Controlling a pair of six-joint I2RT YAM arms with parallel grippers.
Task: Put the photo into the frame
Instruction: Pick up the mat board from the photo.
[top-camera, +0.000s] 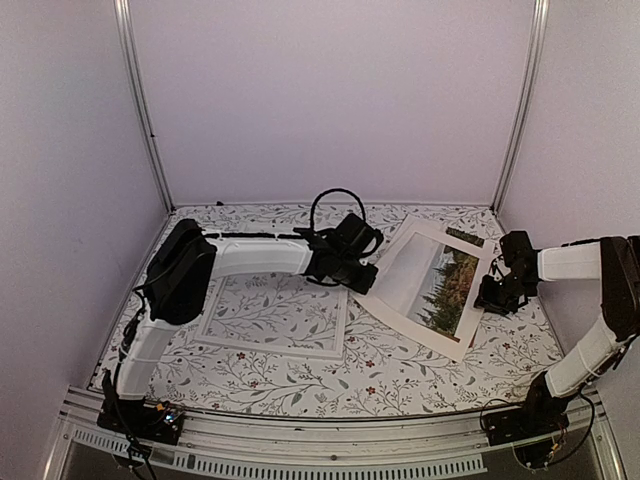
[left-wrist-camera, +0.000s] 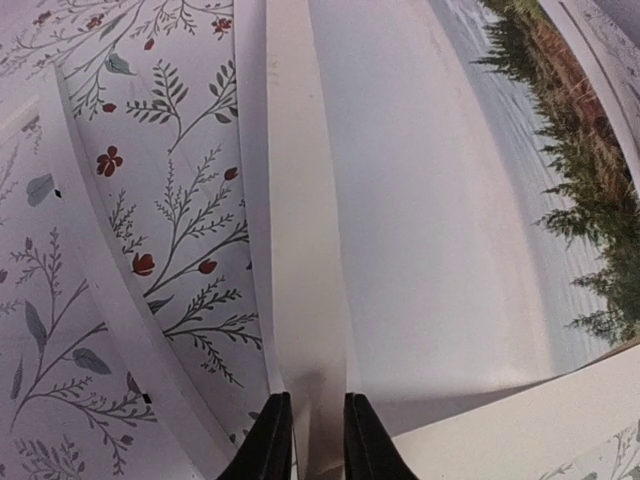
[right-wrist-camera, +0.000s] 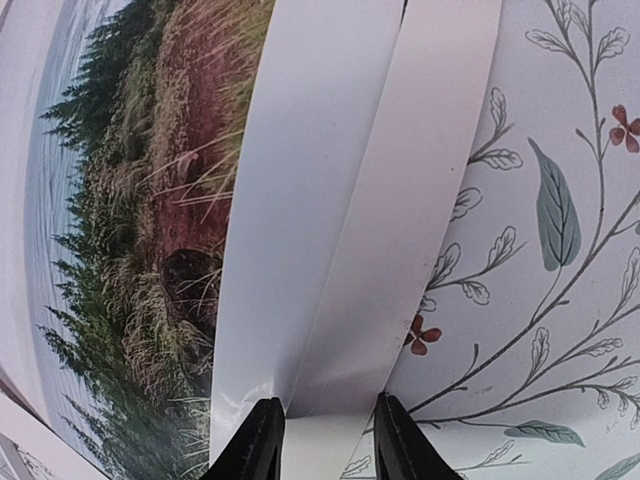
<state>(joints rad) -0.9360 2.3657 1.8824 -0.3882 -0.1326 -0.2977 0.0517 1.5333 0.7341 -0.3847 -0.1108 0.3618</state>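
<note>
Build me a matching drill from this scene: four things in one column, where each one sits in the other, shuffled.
1 the photo
2 the frame
3 left tool
4 right tool

A flat on the flowered cloth, left of the photo
B at the photo's tree-side border
C picture side up, between the two tools
D at the photo's pale-side border

Pairs: 1-C; 2-A; 3-D; 4-B

The white-and-black left arm (top-camera: 255, 255) stretches low over the far edge of the thin white rectangular picture frame (top-camera: 270, 349), barring that side. Right of the frame, the large white-bordered landscape photo (top-camera: 425, 285) slants between left end effector (top-camera: 366, 281) and right end effector (top-camera: 489, 297). Floral-patterned desk (top-camera: 400, 385) nearer than the frame lies open.
</note>
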